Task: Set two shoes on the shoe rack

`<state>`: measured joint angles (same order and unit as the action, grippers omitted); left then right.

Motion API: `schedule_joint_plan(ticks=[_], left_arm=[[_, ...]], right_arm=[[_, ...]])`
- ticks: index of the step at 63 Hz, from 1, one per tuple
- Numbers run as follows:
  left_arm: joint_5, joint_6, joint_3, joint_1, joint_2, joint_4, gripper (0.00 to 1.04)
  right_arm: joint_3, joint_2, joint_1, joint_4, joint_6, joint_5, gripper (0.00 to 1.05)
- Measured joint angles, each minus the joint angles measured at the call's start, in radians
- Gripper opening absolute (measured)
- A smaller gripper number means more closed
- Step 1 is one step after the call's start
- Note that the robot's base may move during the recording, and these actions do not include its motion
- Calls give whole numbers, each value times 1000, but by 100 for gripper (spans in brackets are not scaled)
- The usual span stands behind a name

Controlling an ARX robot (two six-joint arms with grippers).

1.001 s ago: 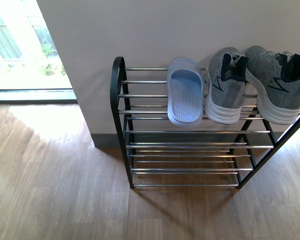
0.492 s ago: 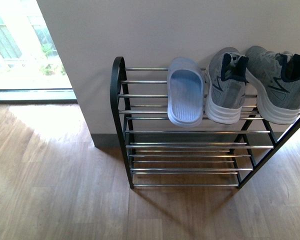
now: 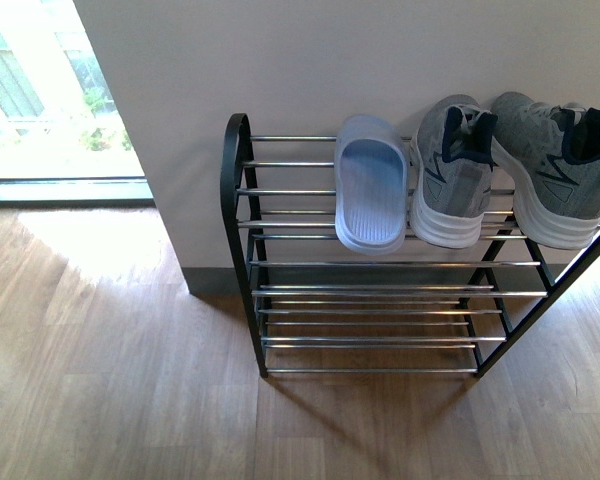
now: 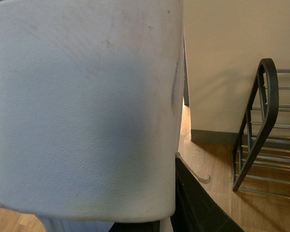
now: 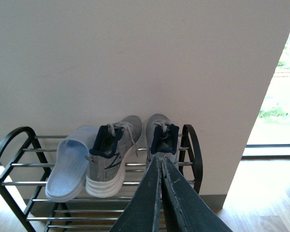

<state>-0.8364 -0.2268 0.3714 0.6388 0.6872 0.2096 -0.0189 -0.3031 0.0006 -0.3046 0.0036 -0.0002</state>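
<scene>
Pressed together, the two dark fingers of the right gripper meet at their tips with nothing between them, just in front of the heel of one sneaker. What the left gripper's jaws are doing cannot be told: its wrist view is more than half filled by a pale blue slide held up close to the camera, and only a dark piece of a finger shows beside it, so a grip on it is likely but not plainly seen.

On the top tier of the shoe rack three shoes stand in a row. From the front view, a second pale blue slide lies leftmost, its long axis running from front to wall, toe end toward the wall and its ribbed footbed facing up. Just beside it to the right is a grey sneaker, toe to the wall, navy collar and white heel toward the robot, leaning a little against its neighbour. Another grey sneaker stands at the right end of the tier, pointing the same way, its sole angled slightly.

Counted: two sneakers and one slide on the rack, one more slide at the left wrist. The lower tiers of chrome rods carry nothing. The rack stands against a pale wall on a wooden floor.
</scene>
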Motion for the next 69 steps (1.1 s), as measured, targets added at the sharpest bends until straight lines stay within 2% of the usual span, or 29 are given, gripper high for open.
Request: schedule_joint_plan(ticks=[34,41,67,69], left_arm=[[0,0,0,0,0,0,2],[0,0,0,0,0,0,2],[0,0,0,0,0,0,2],[0,0,0,0,0,0,2]], right_arm=[[0,133,0,130,0,0,2],[0,265,0,292,0,1,1],[0,296,0,303,0,0,2],[0,296,0,303,-1,0,4]])
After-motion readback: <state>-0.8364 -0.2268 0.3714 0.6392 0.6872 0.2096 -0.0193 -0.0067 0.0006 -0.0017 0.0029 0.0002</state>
